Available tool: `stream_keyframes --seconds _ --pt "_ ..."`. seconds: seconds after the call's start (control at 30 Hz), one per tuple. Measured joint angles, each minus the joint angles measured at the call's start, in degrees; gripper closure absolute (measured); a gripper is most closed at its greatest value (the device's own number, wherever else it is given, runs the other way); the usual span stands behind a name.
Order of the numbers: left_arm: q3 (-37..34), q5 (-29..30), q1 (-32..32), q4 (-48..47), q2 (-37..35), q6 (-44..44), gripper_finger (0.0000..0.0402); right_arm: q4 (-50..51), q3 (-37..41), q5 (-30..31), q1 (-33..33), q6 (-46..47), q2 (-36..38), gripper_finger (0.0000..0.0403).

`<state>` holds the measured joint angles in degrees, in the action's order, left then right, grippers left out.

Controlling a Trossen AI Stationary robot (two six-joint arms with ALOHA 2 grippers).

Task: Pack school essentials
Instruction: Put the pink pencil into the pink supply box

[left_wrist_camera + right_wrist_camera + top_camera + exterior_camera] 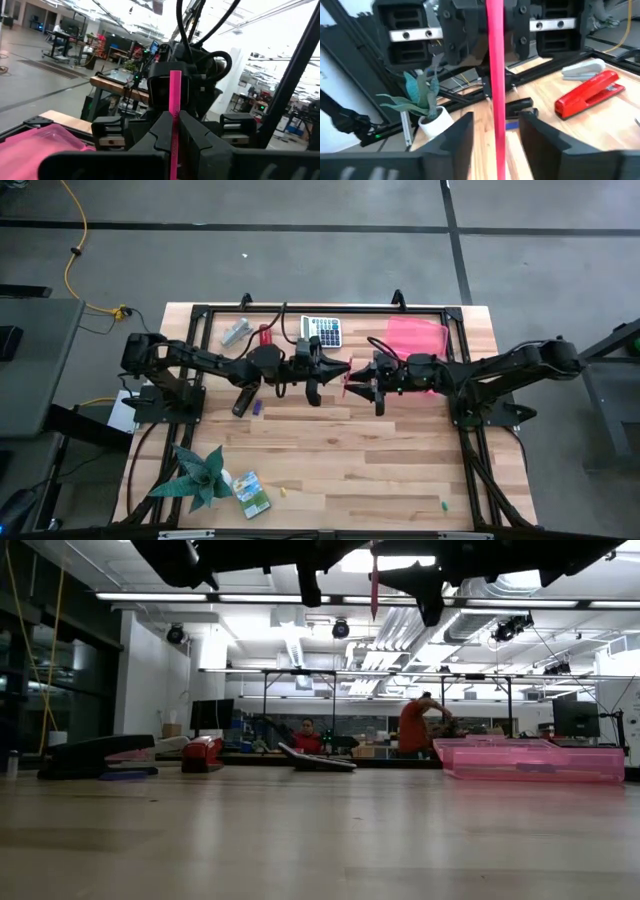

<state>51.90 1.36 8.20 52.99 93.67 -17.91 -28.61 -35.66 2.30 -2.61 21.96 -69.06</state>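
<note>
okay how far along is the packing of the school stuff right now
Early on. Nothing is visibly packed in the pink case yet. In hand: the left gripper is shut on a pink stick, meeting the right gripper above mid-table, whose fingers stand apart on either side of it, apparently a handover. Left: the crayon box and small pieces near the table's front edge.

**Wood, plastic and matt black**

The table [380,460] is pale wood in narrow butcher-block strips, smooth with a soft sheen. The pink stick [495,75] looks like smooth, slightly glossy plastic. The red stapler [590,94] has a glossy plastic shell. The pink bin [535,760] is translucent plastic. The potted plant [422,100] has matt, artificial-looking leaves in a smooth white pot.
</note>
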Motion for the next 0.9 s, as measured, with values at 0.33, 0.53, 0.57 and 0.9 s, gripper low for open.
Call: stream_keyframes --seconds 0.33,0.53,0.57,0.9 --pt "-0.01 0.66 -0.05 0.07 -0.02 -0.02 0.0401 0.08 0.00 -1.53 0.02 -1.00 0.01 0.0388" --pt "-0.02 -0.43 0.00 -0.73 -0.06 -0.50 0.0378 0.40 0.04 -2.14 0.01 -1.46 0.13 0.0397" --pt "0.00 -1.03 0.13 -1.21 -0.15 -0.44 0.0369 1.19 0.07 -2.32 0.03 -1.53 0.51 0.0398" --pt "-0.09 -10.28 3.17 -29.96 -14.37 5.38 0.0267 21.61 0.06 0.91 2.73 -7.25 14.40 0.0401"
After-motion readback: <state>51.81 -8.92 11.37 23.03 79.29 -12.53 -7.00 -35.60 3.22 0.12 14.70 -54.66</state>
